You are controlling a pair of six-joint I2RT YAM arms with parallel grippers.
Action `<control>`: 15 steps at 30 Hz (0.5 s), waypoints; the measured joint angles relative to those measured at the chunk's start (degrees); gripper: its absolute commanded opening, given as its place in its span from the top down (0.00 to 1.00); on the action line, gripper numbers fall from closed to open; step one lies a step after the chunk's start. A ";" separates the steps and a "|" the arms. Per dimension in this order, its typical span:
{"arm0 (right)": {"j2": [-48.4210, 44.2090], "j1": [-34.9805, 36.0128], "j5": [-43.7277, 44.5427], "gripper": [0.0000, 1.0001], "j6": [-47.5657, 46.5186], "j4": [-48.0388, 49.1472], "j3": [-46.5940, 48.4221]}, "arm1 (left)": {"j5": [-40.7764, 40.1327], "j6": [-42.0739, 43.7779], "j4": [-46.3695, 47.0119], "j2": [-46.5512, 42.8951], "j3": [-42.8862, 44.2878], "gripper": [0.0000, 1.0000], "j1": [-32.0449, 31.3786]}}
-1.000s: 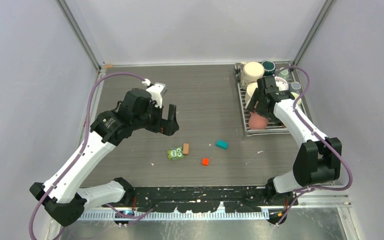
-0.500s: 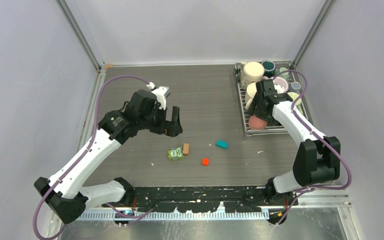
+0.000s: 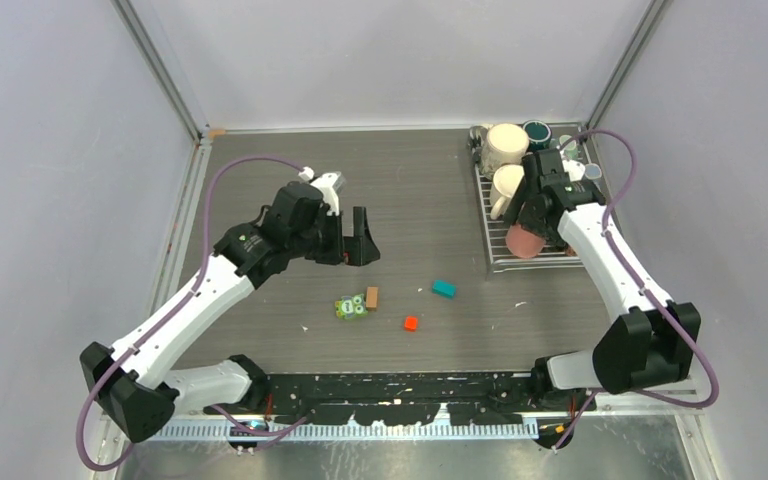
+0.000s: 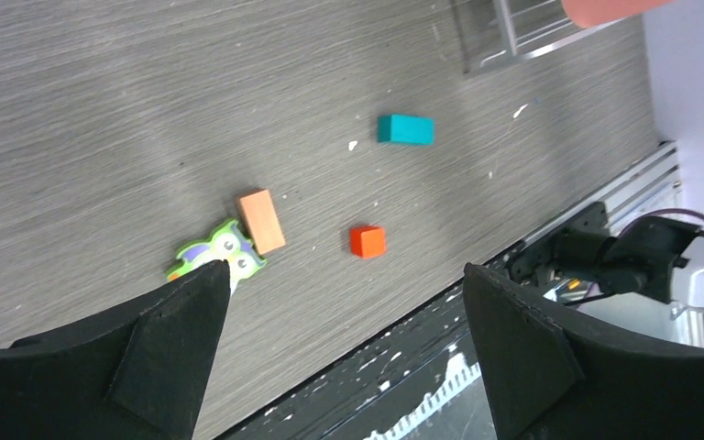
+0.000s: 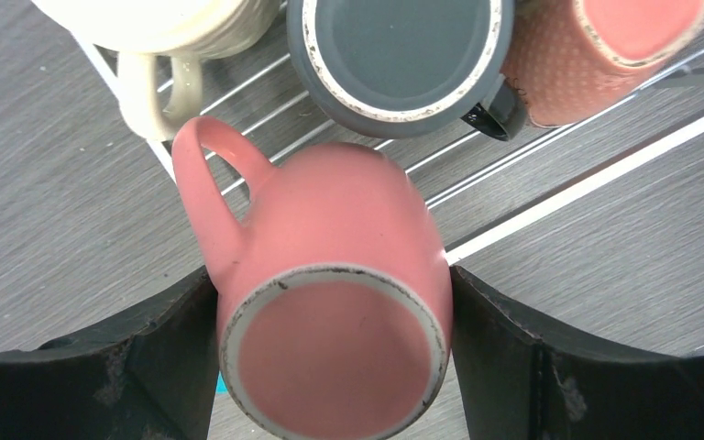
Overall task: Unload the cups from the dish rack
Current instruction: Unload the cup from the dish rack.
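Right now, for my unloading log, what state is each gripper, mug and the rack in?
left gripper: open, empty.
right gripper: shut on the pink mug.
pink mug: base up, gripped at the rack's edge.
dark grey mug: upside down on the rack.
cream mug: in the rack, untouched.
dish rack: holds several mugs.

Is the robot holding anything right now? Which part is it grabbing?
The right gripper holds the pink mug by the sides of its body, near the base, not the handle. The left gripper is open and empty.
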 measured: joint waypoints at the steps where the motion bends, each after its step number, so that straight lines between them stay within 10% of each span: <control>1: -0.70 0.07 0.00 0.74 0.09 -0.74 0.68 | 0.37 -0.57 1.25 0.07 -0.37 0.00 0.00; 15: -2.71 5.55 -6.45 0.74 3.96 -7.04 12.70 | 6.49 -7.98 22.29 3.54 -4.52 0.00 0.02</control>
